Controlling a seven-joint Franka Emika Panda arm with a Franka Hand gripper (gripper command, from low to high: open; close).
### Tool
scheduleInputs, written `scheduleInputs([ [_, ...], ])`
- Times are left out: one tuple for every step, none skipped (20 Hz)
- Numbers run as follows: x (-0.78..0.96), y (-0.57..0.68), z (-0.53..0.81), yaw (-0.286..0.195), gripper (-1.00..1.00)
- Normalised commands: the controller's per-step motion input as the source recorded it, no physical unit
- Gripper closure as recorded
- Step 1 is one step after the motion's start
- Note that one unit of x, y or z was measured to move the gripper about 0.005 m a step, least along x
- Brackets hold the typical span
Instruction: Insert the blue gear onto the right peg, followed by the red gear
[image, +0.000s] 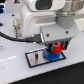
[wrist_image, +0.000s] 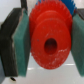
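Note:
In the exterior view my gripper (image: 56, 46) is shut on the red gear (image: 57, 49) and holds it just above the blue gear (image: 49, 56). The blue gear lies flat on the right part of the grey plate with black border (image: 32, 58). The right peg is hidden under the gears. In the wrist view the red gear (wrist_image: 50, 37) fills the middle, its centre hole facing the camera, clamped between the teal finger pads (wrist_image: 20, 47). A strip of the blue gear (wrist_image: 64, 4) shows past its rim.
A small dark pin (image: 36, 61) stands on the plate's left part. A black cable (image: 14, 36) runs along the exterior view's left. The white arm body (image: 45, 15) fills the upper part of the view. The plate rests on a white table (image: 15, 72).

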Motion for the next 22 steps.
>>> scheduleInputs([
  [0.05,-0.10,-0.06,0.000,1.00],
  [0.06,-0.07,-0.02,0.000,1.00],
  [0.06,-0.03,0.13,0.000,1.00],
  [0.13,-0.03,-0.20,0.000,1.00],
  [0.08,-0.02,-0.03,0.000,1.00],
  [0.09,-0.01,0.08,0.000,1.00],
  [-0.05,0.00,0.23,0.000,1.00],
  [0.00,-0.07,0.33,0.000,1.00],
  [-0.01,-0.06,0.36,0.000,1.00],
  [0.00,-0.05,0.33,0.000,1.00],
  [0.00,-0.14,0.20,0.000,1.00],
  [0.07,-0.01,0.27,0.000,1.00],
  [0.10,-0.03,0.26,0.000,1.00],
  [0.13,-0.08,0.06,0.000,1.00],
  [0.15,-0.11,0.01,0.000,1.00],
  [0.17,-0.17,0.03,0.000,1.00],
  [0.17,-0.17,-0.03,0.000,1.00],
  [0.17,-0.19,-0.07,0.000,1.00],
  [0.20,-0.27,-0.18,0.000,1.00],
  [0.22,-0.27,-0.15,0.000,1.00],
  [0.22,-0.28,-0.15,0.000,1.00],
  [0.22,-0.29,-0.17,0.000,1.00],
])
